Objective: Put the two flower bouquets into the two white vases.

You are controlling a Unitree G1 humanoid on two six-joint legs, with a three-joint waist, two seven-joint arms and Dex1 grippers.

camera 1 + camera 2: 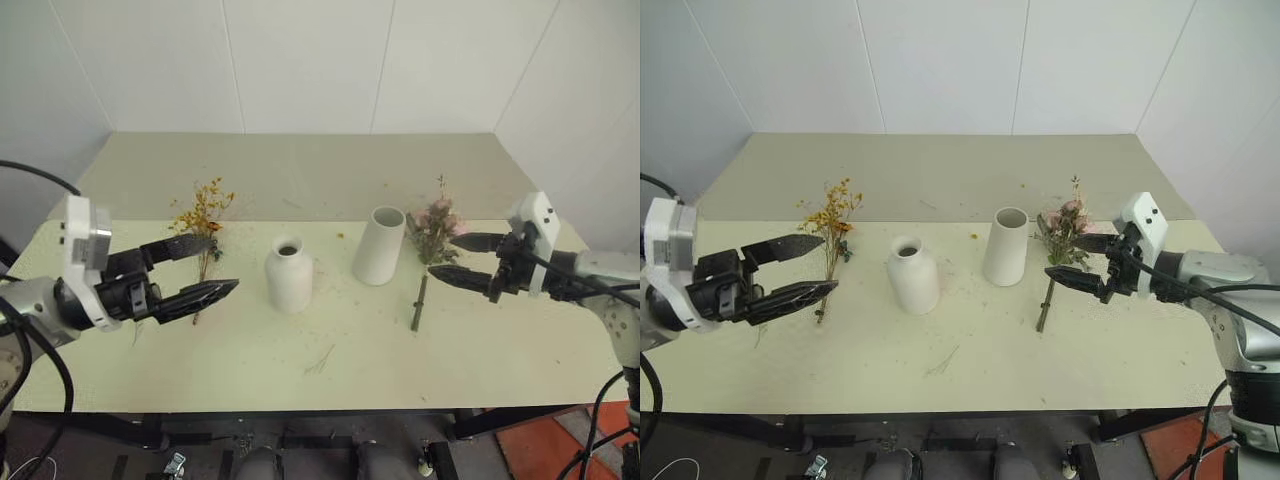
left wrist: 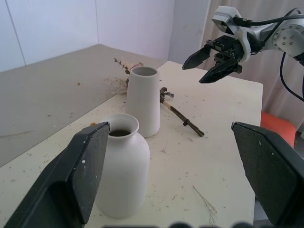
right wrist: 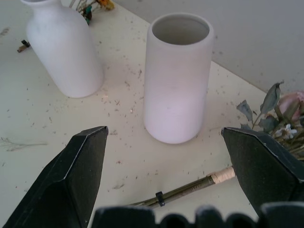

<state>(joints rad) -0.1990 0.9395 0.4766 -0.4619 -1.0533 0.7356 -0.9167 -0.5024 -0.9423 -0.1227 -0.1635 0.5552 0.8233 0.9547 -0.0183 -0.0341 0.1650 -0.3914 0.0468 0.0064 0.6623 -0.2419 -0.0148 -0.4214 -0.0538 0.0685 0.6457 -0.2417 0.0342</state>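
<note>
Both bouquets lying flat on worktop (image 1: 330, 370), 2 vases empty. Left claw (image 1: 205, 268) and right claw (image 1: 462, 258) both apart, holding nothing. Best lowered onto stems: yellow bunch (image 1: 203, 215) left, roses (image 1: 437, 228) right, gripping low.

Two vases are being counted on the table (image 1: 480, 340): a bottle vase (image 1: 289, 274) and a cylinder vase (image 1: 380, 245). Two bouquets are being counted: a yellow bunch (image 1: 203, 214) and a pink bouquet (image 1: 434, 232).

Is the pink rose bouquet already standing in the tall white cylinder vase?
No, the pink rose bouquet lies flat on the table beside the tall white cylinder vase, whose mouth is empty.
</note>
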